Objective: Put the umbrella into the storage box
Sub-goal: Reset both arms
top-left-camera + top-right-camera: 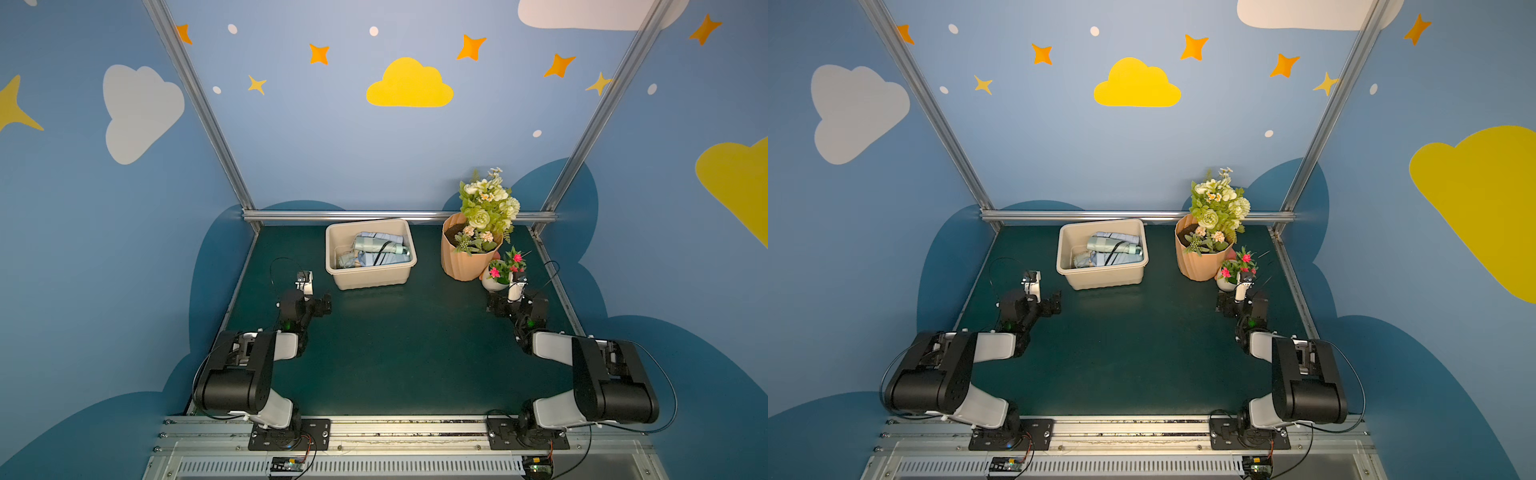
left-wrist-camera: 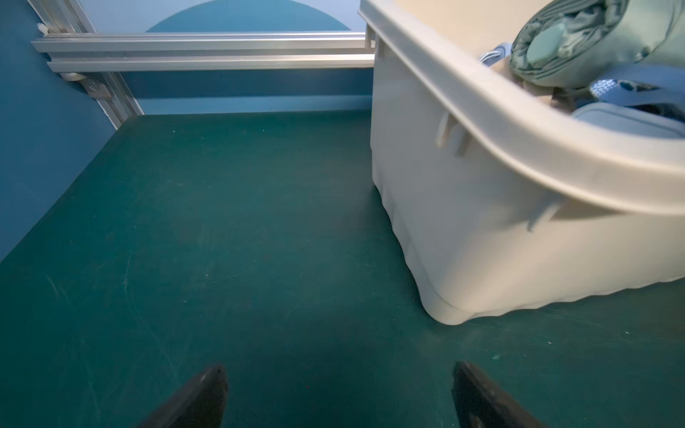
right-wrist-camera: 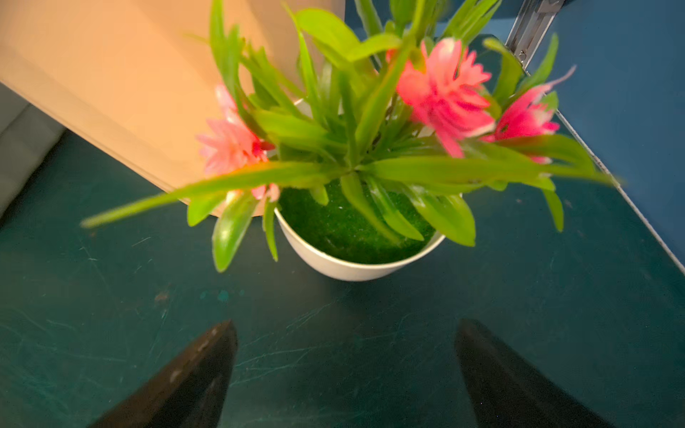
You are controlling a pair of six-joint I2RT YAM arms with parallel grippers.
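Observation:
The beige storage box (image 1: 372,272) (image 1: 1102,271) stands at the back middle of the green table. Folded pale green and blue umbrellas (image 1: 378,243) (image 1: 1113,245) lie inside it, one across another. In the left wrist view the storage box wall (image 2: 463,222) is close by, and an umbrella's rolled end (image 2: 578,44) shows above the rim. My left gripper (image 2: 339,370) is open and empty over bare table, just left of the box's near corner. My right gripper (image 3: 346,329) is open and empty too, on the right side in front of a small pot.
A ribbed peach flower pot (image 1: 469,257) with a bouquet stands at the back right. A small white pot (image 3: 356,266) of pink flowers sits just in front of it, right before my right gripper. Aluminium rails (image 1: 374,215) and blue walls enclose the table.

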